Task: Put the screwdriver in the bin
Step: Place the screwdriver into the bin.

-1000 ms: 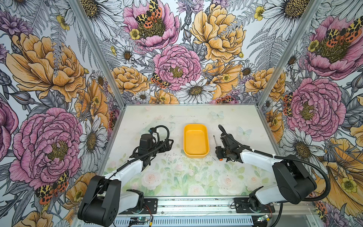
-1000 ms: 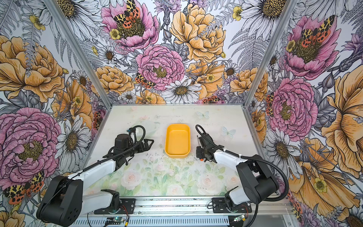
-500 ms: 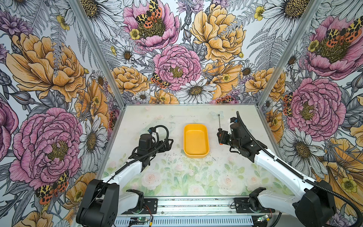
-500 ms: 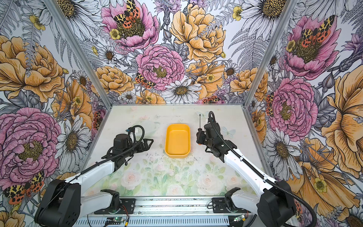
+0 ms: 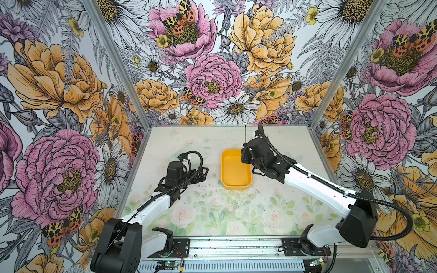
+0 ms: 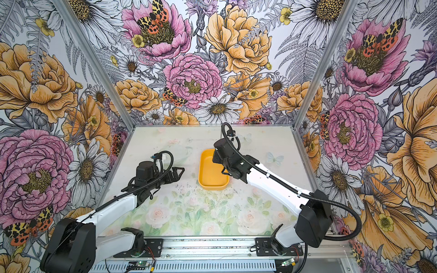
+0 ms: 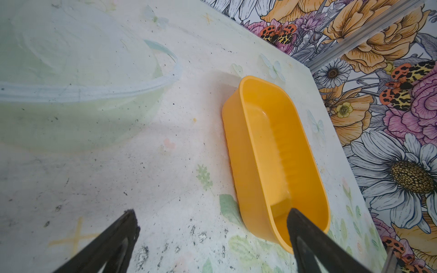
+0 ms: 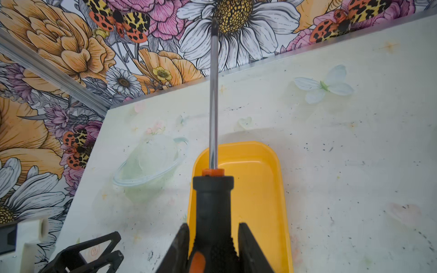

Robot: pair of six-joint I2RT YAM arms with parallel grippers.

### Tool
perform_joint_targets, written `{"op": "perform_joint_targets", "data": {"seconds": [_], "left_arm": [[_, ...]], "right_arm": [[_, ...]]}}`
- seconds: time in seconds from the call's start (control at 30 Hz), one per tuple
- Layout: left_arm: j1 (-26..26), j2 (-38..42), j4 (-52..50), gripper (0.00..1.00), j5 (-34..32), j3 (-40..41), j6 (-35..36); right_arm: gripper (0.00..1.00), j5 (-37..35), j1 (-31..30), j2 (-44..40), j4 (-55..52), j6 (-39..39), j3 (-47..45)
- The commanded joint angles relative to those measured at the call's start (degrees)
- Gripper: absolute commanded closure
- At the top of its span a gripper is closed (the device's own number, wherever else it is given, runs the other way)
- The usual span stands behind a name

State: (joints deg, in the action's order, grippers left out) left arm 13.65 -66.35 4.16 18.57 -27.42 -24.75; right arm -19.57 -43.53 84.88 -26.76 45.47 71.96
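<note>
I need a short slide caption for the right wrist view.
Right hand grips the screwdriver by its handle, yellow bin behind it.

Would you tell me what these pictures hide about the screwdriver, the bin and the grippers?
Top views: the right arm's wrist hides the right gripper and the screwdriver handle; only the shaft shows.
Right wrist view: the bottom edge cuts off the handle's end.
Top views: that wrist also covers a corner of the bin.
Left wrist view: the bottom edge cuts off the left gripper fingers; one covers a bin corner.
</note>
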Motion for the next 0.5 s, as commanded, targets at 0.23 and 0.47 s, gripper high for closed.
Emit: {"op": "perform_joint_targets", "data": {"seconds": [0.23, 0.47], "left_arm": [[0.37, 0.89, -0.64, 0.01, 0.33, -1.15, 0.38], [0.41, 1.07, -0.89, 0.01, 0.11, -0.79, 0.58]], "right_arm": [[1.0, -2.19, -3.42, 8.22, -6.33, 4.69, 3.08], [1.0, -1.61, -4.37, 11.53, -6.37, 7.5, 2.03]]}}
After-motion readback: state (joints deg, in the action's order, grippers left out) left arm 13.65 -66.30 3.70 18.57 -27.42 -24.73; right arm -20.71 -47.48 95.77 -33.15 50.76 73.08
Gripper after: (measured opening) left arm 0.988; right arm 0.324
